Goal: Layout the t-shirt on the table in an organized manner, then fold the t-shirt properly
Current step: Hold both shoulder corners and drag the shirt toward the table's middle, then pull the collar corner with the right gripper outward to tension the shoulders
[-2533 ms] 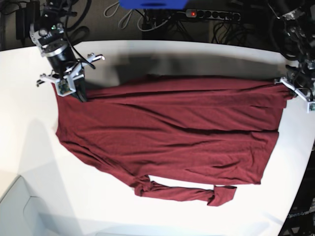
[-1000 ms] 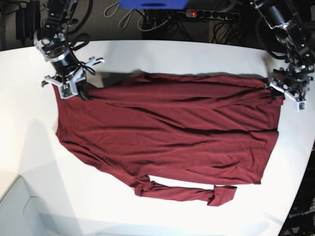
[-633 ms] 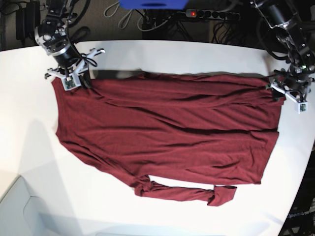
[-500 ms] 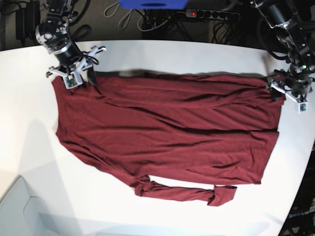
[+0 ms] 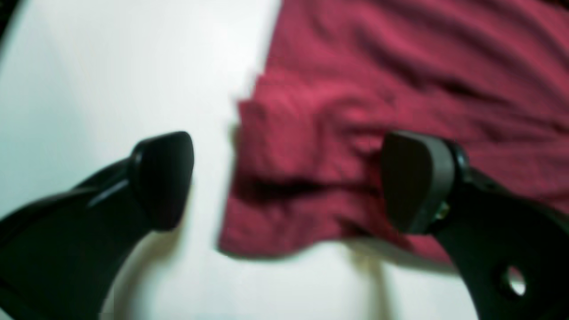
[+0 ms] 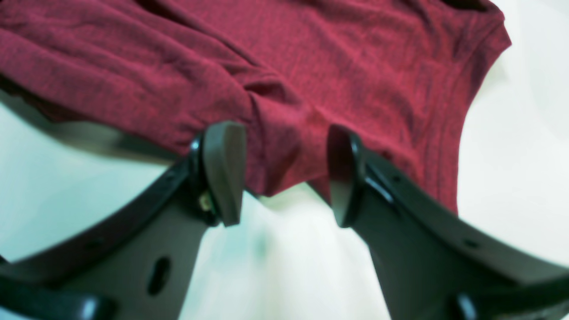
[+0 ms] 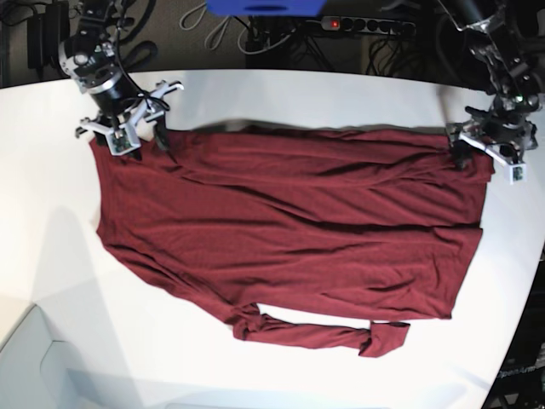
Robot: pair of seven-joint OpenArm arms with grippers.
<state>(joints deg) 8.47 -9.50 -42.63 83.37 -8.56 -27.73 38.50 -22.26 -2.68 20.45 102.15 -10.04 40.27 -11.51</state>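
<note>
Bright, even light from overhead; both wrist views soft.
The table [image 7: 281, 94] glares white in the base view, its near corner greyed by shade. The shirt [image 7: 289, 230] shows dark shadowed creases. Left wrist view is heavily blurred; right wrist view is sharper on cloth, fingers [image 6: 224, 171] out of focus, with edge distortion.

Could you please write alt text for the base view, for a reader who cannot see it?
A dark maroon long-sleeved t-shirt lies spread on a white table, one sleeve along its near edge. The right end effector and the left end effector, both open, sit at its two far corners.
</note>
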